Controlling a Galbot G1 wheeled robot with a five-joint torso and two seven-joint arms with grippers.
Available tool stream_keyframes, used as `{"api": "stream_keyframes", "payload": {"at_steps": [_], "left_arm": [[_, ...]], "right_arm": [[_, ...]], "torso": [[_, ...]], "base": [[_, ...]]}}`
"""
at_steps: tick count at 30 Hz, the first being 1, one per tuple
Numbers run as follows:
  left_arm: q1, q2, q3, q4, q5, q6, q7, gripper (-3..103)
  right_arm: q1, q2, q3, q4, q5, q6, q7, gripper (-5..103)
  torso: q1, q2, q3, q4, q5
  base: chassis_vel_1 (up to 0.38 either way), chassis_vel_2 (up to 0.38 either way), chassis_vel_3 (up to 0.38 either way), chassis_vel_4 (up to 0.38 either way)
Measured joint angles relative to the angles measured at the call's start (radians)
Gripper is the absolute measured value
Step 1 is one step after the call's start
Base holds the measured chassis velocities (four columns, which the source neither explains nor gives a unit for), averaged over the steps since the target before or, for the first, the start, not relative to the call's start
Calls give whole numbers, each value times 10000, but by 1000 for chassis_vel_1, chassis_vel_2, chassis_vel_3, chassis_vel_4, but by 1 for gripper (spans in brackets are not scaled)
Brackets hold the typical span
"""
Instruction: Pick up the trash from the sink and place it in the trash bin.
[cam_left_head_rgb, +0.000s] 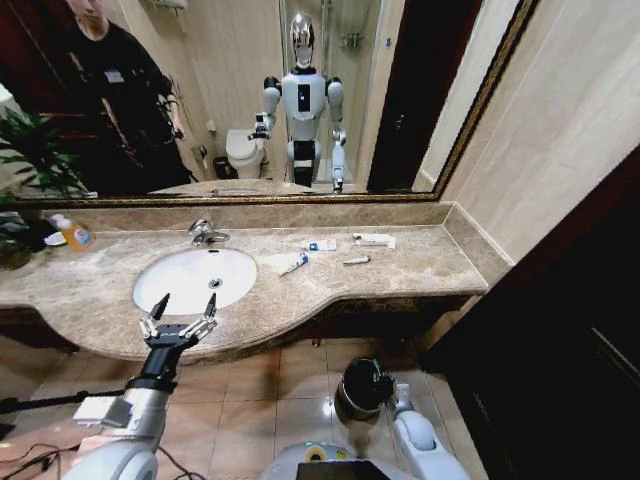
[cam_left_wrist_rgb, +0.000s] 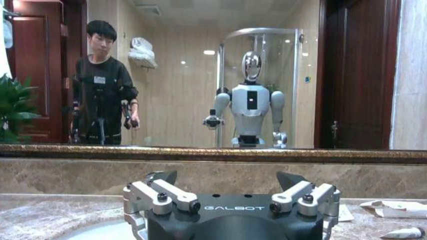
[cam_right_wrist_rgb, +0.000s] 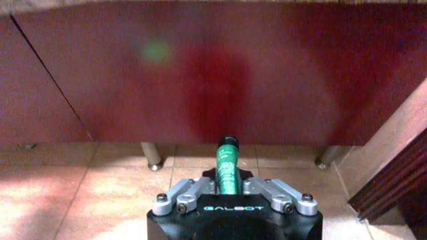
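A: Right gripper?

B: Down near the floor, touching or just beside the right rim of the trash bin. Hard to tell from the head view whether over the opening or just off it.

A: Fingers?

B: Pinching a green stick at its lower end. Seen plainly from the right wrist: pointing straight out ahead of the fingers, toward the dark red cabinet front. Too small to make out from the head.

A: So the release probably hinges on that rim?

B: Likely. Needs the whole length of the stick above the bin's mouth, not across the edge.

A: Left gripper?

B: Hovering at the front edge of the counter, just before the sink. Fingers spread wide, holding nothing. Clearly the nearer arm for the rest.

A: Remaining trash?

B: On the marble to the right of the basin, not inside it: tube with blue cap, white-blue packet, flat white packet, thin white stick. From the left wrist, packet and tube low on the counter beyond the spread fingers.
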Motion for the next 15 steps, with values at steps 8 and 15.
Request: {"api": "stream_keyframes", "payload": {"at_steps": [8, 15], "left_arm": [[0, 0, 0, 0, 0, 1, 0, 100], [0, 0, 0, 0, 0, 0, 0, 100]], "right_arm": [[191, 261, -4, -379, -186, 242, 146, 46], [248, 317, -35, -361, -326, 236, 153, 73]], "torso": [[0, 0, 0, 0, 1], [-1, 0, 0, 0, 0]], "base": [[0, 0, 0, 0], [0, 0, 0, 0]]}}
